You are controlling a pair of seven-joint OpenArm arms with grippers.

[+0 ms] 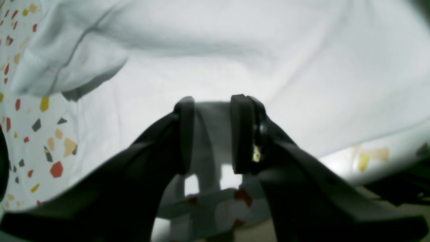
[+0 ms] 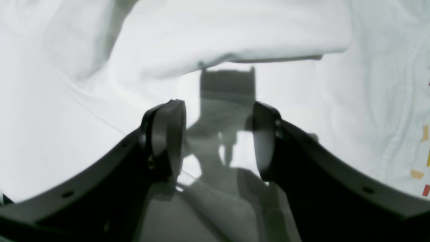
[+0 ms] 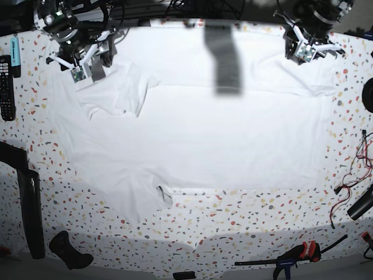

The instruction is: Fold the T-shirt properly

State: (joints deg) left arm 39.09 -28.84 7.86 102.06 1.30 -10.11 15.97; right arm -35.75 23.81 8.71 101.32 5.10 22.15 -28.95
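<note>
The large plain white short-sleeved cloth T-shirt (image 3: 192, 140) lies spread across the white speckled terrazzo-patterned surface (image 3: 262, 221), reaching from one pincer to the other along the far edge.

The left pincer (image 1: 212, 134) has its dark padded jaws part open well above the shirt's white fabric, with nothing between the pads; the rest of the cloth runs smooth beyond it. To its left a folded lump of the same cloth rests beside bare speckled surface.

The right pincer (image 2: 218, 137) is released — its jaws stand apart with nothing between them, and only its own shadow falls on the cloth below. Just ahead of it a thick rolled fold of shirt lies crosswise, the nearest thing in its way.

In the base view the right pincer (image 3: 81, 61) hovers over the bunched sleeve area, and the left pincer (image 3: 306, 46) sits at the opposite far corner of the shirt.

Well outside the right pincer, off the cloth, lies a black remote control (image 3: 6, 87). Along the near edge, far from both, sit a black-and-red bar clamp (image 3: 297, 256) and a black handle-shaped tool (image 3: 69, 249) — red and black wires (image 3: 360, 157) trail at the side below the left pincer.
</note>
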